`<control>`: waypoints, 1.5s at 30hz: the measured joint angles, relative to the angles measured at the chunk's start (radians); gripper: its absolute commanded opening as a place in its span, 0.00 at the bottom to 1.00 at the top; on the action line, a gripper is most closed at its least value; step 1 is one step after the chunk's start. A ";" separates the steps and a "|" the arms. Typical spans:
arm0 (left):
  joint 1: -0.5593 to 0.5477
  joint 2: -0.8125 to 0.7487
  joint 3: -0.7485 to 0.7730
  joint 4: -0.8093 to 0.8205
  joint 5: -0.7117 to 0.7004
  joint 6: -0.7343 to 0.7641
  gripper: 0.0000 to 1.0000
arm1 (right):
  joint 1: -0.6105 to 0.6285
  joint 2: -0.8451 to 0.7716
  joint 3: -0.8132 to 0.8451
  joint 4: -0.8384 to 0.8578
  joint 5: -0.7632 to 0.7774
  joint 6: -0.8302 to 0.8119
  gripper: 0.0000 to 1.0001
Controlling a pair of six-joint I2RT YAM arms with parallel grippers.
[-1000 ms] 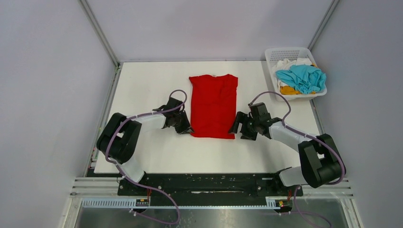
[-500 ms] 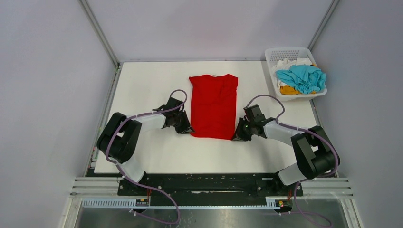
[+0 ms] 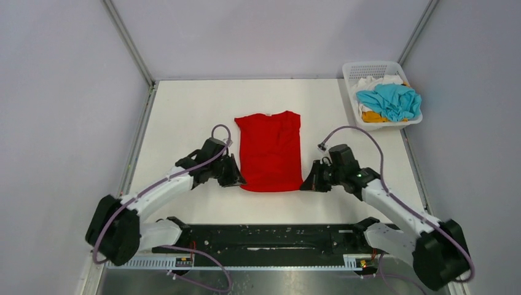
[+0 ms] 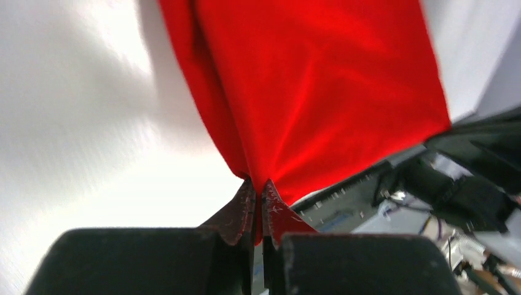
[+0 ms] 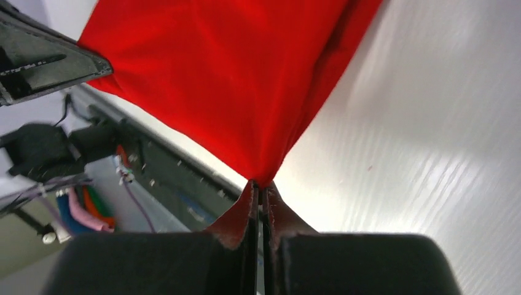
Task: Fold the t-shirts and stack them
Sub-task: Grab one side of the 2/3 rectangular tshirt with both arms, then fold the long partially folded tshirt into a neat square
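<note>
The red t-shirt [image 3: 269, 150] lies flat on the white table [image 3: 184, 110], its sleeves folded in so it forms a long rectangle. My left gripper [image 3: 239, 182] is shut on its near-left hem corner; the left wrist view shows red cloth [image 4: 319, 92] pinched between the fingertips [image 4: 242, 203]. My right gripper [image 3: 305, 184] is shut on the near-right hem corner, where the red cloth [image 5: 233, 80] tapers into the closed jaws. Both corners are lifted slightly off the table. The other t-shirts, turquoise [image 3: 388, 100], orange-yellow [image 3: 372, 116] and white [image 3: 375, 81], lie crumpled in the basket.
A white perforated basket [image 3: 368, 67] stands at the table's far right corner. The black base rail [image 3: 264, 236] runs along the near edge, close behind the held hem. Grey walls enclose the table on three sides.
My right gripper closed on the near-right hem corner. Both arms then drew back toward the near edge, dragging the red t-shirt closer to me and slightly left.
</note>
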 measured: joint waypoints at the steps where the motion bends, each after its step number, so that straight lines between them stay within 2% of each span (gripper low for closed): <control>1: -0.021 -0.066 -0.003 -0.033 -0.005 -0.005 0.00 | 0.002 -0.064 -0.008 -0.036 -0.020 0.001 0.00; 6: -0.061 -0.304 0.004 -0.148 -0.007 -0.034 0.00 | 0.006 -0.326 0.016 -0.171 -0.078 0.003 0.00; 11: -0.060 -0.322 0.090 -0.219 -0.027 -0.042 0.00 | 0.006 -0.329 0.131 -0.222 -0.059 -0.018 0.00; 15: -0.032 -0.211 0.203 -0.220 -0.042 -0.029 0.00 | -0.007 -0.192 0.236 -0.225 -0.011 -0.033 0.00; 19: 0.034 -0.057 0.305 -0.207 -0.046 -0.017 0.00 | -0.077 -0.038 0.311 -0.217 0.021 -0.035 0.00; 31: 0.130 0.238 0.543 -0.198 -0.063 0.022 0.00 | -0.138 0.229 0.490 -0.146 0.070 -0.044 0.00; 40: 0.155 0.509 0.699 -0.191 -0.064 0.036 0.00 | -0.172 0.445 0.576 -0.102 0.092 -0.043 0.02; 41: 0.155 0.537 0.720 -0.192 -0.065 0.038 0.11 | -0.176 0.471 0.586 -0.098 0.095 -0.043 0.08; 42: 0.155 0.557 0.735 -0.192 -0.067 0.039 0.35 | -0.179 0.494 0.593 -0.091 0.098 -0.043 0.13; 43: 0.156 0.581 0.755 -0.192 -0.069 0.042 0.90 | -0.183 0.520 0.605 -0.087 0.099 -0.042 0.24; 44: 0.156 0.601 0.774 -0.193 -0.072 0.050 0.98 | -0.187 0.546 0.618 -0.083 0.100 -0.039 0.39; 45: 0.156 0.621 0.796 -0.195 -0.079 0.049 0.99 | -0.192 0.576 0.637 -0.082 0.098 -0.035 0.56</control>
